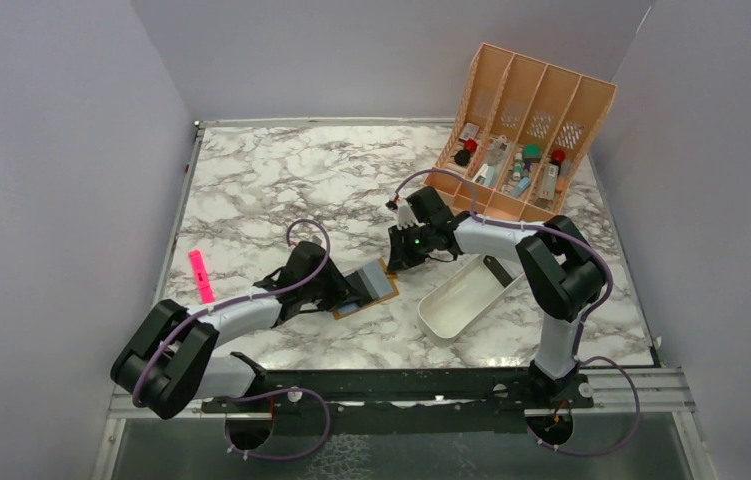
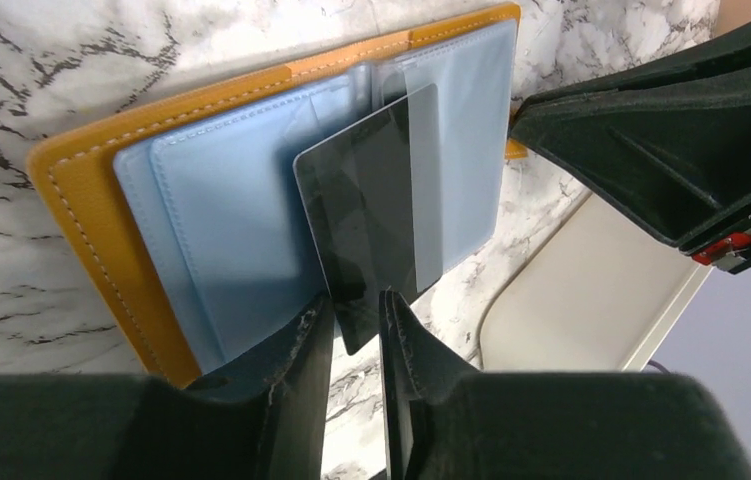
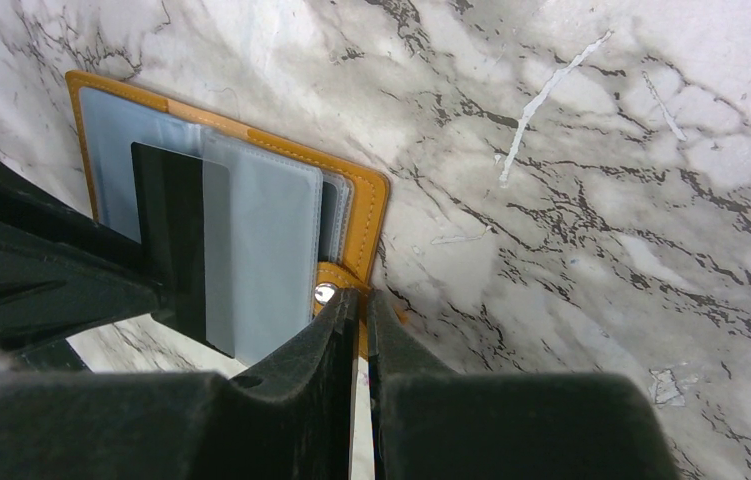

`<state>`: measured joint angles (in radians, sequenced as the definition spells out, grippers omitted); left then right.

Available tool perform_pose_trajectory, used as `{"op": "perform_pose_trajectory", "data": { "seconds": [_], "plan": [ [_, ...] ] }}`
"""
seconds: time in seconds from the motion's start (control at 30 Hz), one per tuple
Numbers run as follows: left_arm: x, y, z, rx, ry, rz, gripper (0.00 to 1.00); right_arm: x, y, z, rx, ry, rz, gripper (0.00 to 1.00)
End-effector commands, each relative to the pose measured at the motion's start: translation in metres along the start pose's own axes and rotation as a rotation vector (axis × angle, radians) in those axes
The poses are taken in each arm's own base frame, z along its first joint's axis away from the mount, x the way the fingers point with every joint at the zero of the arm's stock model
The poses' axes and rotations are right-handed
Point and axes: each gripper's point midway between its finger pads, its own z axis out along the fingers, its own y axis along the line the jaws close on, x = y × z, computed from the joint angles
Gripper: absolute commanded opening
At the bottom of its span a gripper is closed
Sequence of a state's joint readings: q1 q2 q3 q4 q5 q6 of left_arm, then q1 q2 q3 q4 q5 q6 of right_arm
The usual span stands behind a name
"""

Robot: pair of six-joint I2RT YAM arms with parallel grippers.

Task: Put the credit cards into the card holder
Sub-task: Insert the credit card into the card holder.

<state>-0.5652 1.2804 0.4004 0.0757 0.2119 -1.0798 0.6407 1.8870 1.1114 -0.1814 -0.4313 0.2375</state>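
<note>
- An open card holder [image 2: 76,200] lies flat on the marble table [image 1: 281,180], mustard cover down and pale blue pockets up. It sits between the 2 grippers and just beside a white tray [image 1: 461,295].
- A dark credit card [image 2: 366,210] rests on the pockets over the holder's fold. A paler strip along its edge nearer the right gripper suggests that edge is tucked under a pocket layer, though how far it is seated cannot be told.
- The left gripper [image 2: 355,305] has its jaws a narrow gap apart, with the card's near corner lying in the gap. No pinch shows, and the card looks to rest on its own.
- The right gripper [image 3: 361,298] has its jaws almost together on the snap tab [image 3: 329,290], apparently pinning the holder's end farthest from the left arm.
- The card's long axis points straight away from the left jaws, across the holder's length, and its near end appears to overhang the holder's edge.
- The left arm is plainly the nearer 1 to the card. Any further seating would likely fall to it, while the right arm braces the holder.
</note>
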Motion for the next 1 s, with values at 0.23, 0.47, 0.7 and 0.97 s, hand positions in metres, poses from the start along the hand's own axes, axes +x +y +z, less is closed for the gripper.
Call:
{"op": "perform_pose_trajectory", "data": {
  "seconds": [0.23,0.47,0.7,0.97],
  "plan": [
    [-0.01,-0.004,-0.006,-0.036,-0.047,0.018,0.39,0.013,0.002,0.0,-0.002,0.048,0.004,0.13],
    [-0.013,-0.008,-0.001,-0.036,-0.048,0.032,0.4,0.015,0.002,0.0,-0.006,0.051,0.008,0.13],
    [-0.018,-0.017,0.006,-0.029,-0.05,0.054,0.4,0.015,0.003,0.0,-0.01,0.054,0.008,0.13],
    [-0.015,-0.021,0.013,-0.027,-0.04,0.073,0.4,0.016,0.003,0.001,-0.016,0.054,0.007,0.12]
  ]
}}
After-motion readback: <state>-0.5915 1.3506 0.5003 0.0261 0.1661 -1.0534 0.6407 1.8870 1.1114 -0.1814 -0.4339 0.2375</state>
